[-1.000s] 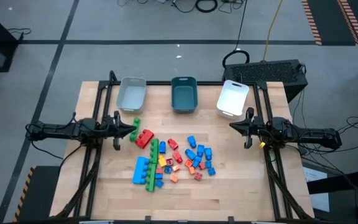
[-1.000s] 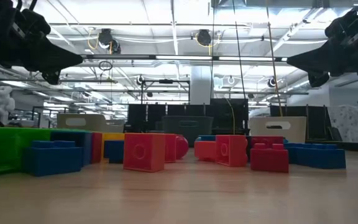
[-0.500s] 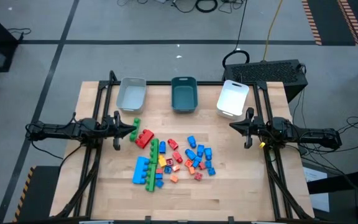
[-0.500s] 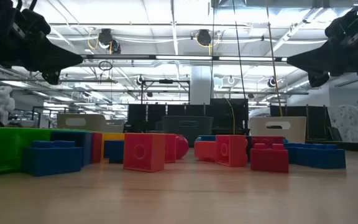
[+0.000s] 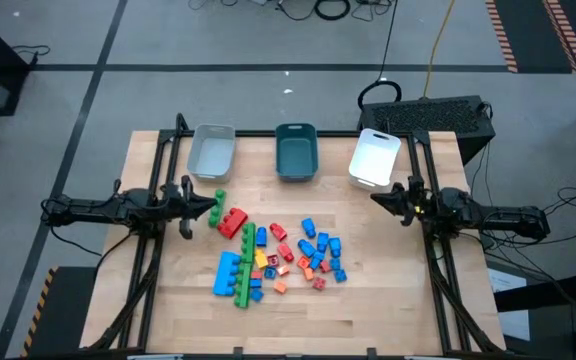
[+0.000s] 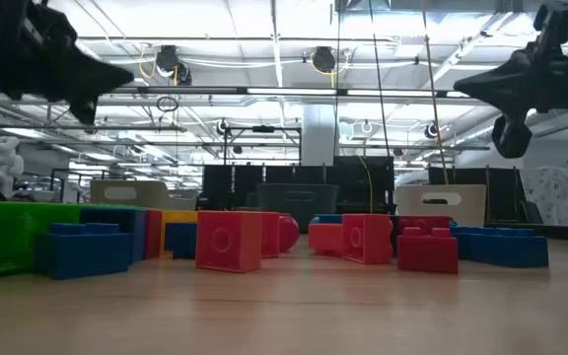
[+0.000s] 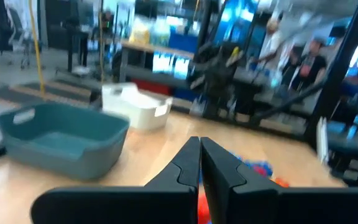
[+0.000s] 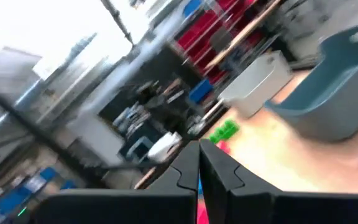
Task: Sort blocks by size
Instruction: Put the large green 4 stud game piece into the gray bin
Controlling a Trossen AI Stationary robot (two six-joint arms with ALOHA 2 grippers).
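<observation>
The blocks lie in a loose pile (image 5: 273, 250) on the middle of the wooden table: a red brick (image 5: 231, 221), a small green one (image 5: 218, 198), a long green bar (image 5: 246, 262), blue bricks (image 5: 227, 272) and several small red, orange, yellow and blue ones. In the low view they stand in a row (image 6: 230, 240). My left gripper (image 5: 211, 207) hovers at the pile's left, above the table, shut and empty (image 7: 199, 146). My right gripper (image 5: 376, 197) hovers at the table's right side, shut and empty (image 8: 198, 149).
Three trays stand along the far edge: grey (image 5: 211, 150), teal (image 5: 296, 152) and white (image 5: 374, 157). Bare wood lies near the front edge (image 5: 308, 320) and between the pile and the right arm. People show in the room beyond the table (image 7: 309, 59).
My right gripper has rolled about its own axis and gone slightly toward the table's far edge. My left gripper has turned a little as well. Both stay shut and the blocks have not moved.
</observation>
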